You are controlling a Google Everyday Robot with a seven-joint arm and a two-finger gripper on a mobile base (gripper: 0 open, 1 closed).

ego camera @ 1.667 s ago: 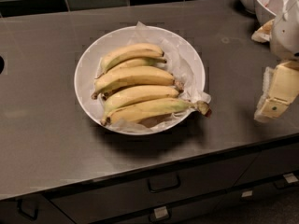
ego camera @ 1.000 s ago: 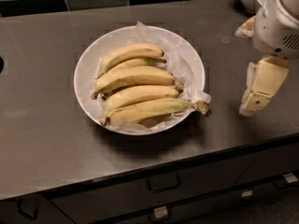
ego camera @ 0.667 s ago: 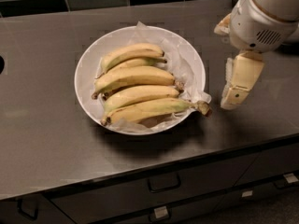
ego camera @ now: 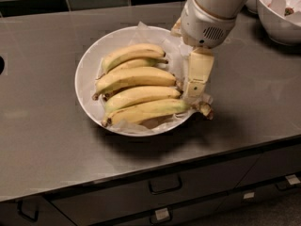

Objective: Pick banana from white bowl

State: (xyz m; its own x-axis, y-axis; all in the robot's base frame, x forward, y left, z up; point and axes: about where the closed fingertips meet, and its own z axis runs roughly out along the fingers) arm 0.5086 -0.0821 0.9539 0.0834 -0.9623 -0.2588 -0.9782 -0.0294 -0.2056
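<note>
Banana (ego camera: 136, 76): middle of five in white bowl (ego camera: 87, 65). It lay just camera-left of gripper (ego camera: 194, 94), its long axis crosswise and its stem end nearest. Gripper hung pointing down at the bowl's right rim, wide open. No writing was legible.

White rounded wrist housing (ego camera: 207, 13) (vent grille (ego camera: 214, 33) on side), cream blocky pincer (ego camera: 194, 94) above white bowl (ego camera: 87, 67) right rim
</note>
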